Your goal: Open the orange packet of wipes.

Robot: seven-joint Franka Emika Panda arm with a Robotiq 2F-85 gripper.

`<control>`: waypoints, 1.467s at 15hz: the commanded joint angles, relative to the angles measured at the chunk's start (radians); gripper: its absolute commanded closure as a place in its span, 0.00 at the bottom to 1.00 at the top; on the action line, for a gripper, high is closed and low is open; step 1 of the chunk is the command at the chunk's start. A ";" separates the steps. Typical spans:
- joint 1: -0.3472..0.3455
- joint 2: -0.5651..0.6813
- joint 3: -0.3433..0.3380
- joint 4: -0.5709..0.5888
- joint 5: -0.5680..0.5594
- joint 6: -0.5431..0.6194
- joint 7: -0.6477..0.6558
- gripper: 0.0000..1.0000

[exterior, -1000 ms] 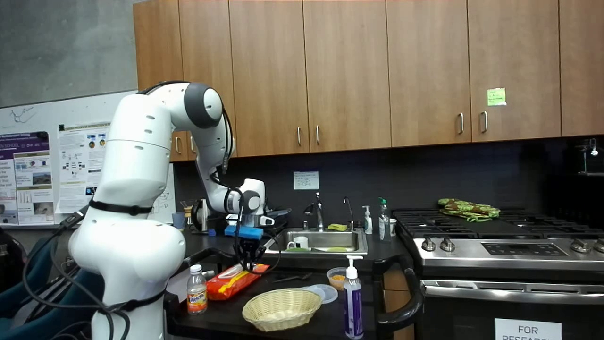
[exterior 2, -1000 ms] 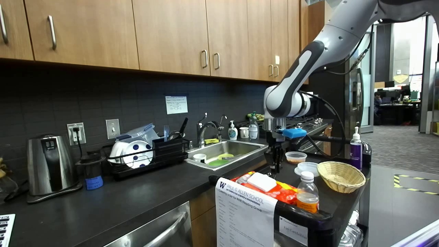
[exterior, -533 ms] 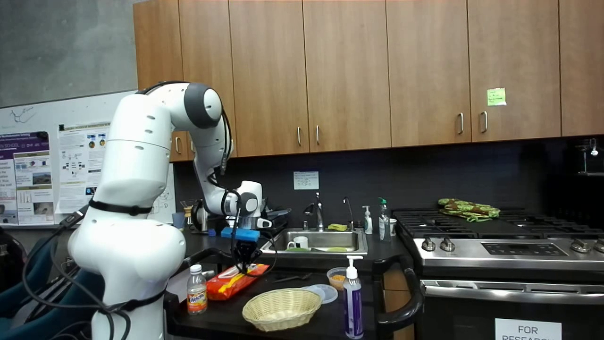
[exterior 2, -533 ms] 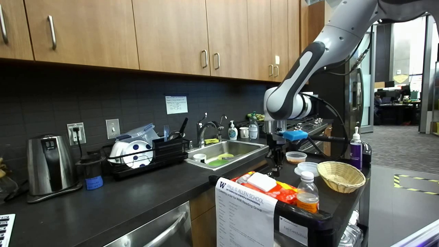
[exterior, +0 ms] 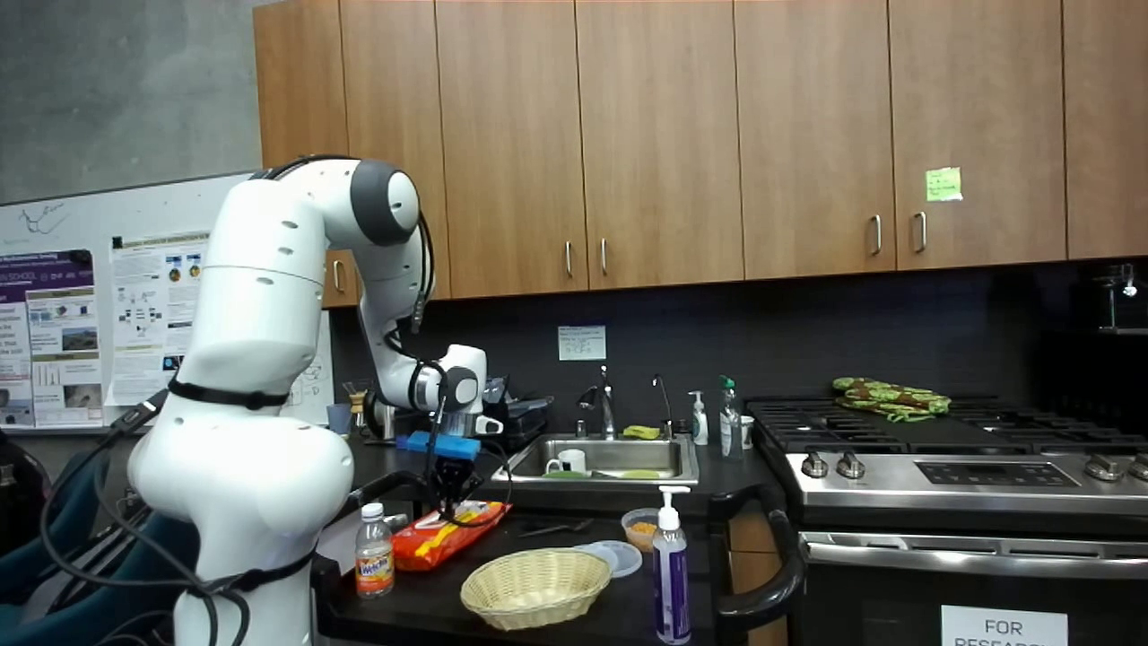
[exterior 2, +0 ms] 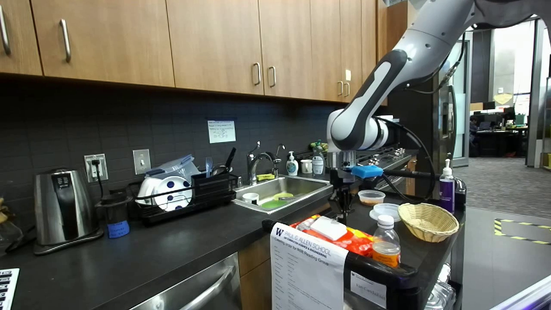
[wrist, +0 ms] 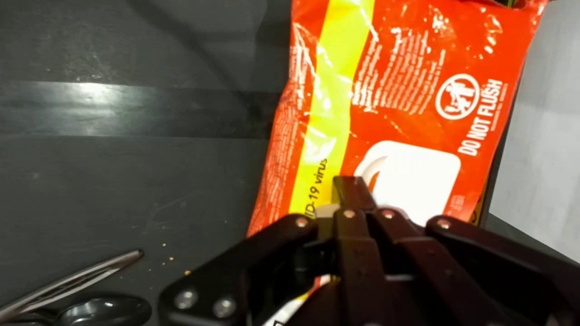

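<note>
The orange packet of wipes (wrist: 408,127) lies flat on the dark bench (wrist: 181,190), directly below the tool (wrist: 354,192) as the wrist view shows it. Its printed side is up, with "DO NOT FLUSH" along the right edge and a yellow band (wrist: 326,108) running lengthwise. The tool points down and is narrow, its two fingers meeting at the tips. Seen from the wrist, those tips cover the strip between the yellow band and the white lid (wrist: 421,176), overlapping the lid's lower-left edge. A curved notch shows at that side of the lid, which lies down on the packet.

In an exterior view the tool (exterior 2: 343,219) hangs just beyond the lid, its tips close to the packet's top; whether they touch it I cannot tell. In both exterior views a bottle (exterior 2: 385,245) with an orange label stands upright just beside one end of the packet, and a woven basket (exterior: 529,615) sits near it.
</note>
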 commanded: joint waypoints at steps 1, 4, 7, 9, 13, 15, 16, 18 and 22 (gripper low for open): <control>0.005 -0.001 0.016 0.012 0.047 -0.017 -0.005 1.00; 0.005 -0.004 0.021 0.016 0.074 -0.026 -0.012 1.00; 0.010 -0.011 0.023 0.021 0.080 -0.040 -0.004 1.00; 0.017 -0.016 0.025 0.023 0.067 -0.037 0.006 1.00; 0.028 -0.013 0.036 0.030 0.074 -0.047 -0.001 1.00; 0.032 -0.012 0.046 0.035 0.080 -0.055 -0.006 1.00; 0.035 -0.012 0.050 0.038 0.082 -0.060 -0.008 1.00; 0.038 -0.010 0.062 0.045 0.094 -0.077 -0.015 1.00; 0.048 -0.002 0.080 0.056 0.126 -0.114 -0.026 1.00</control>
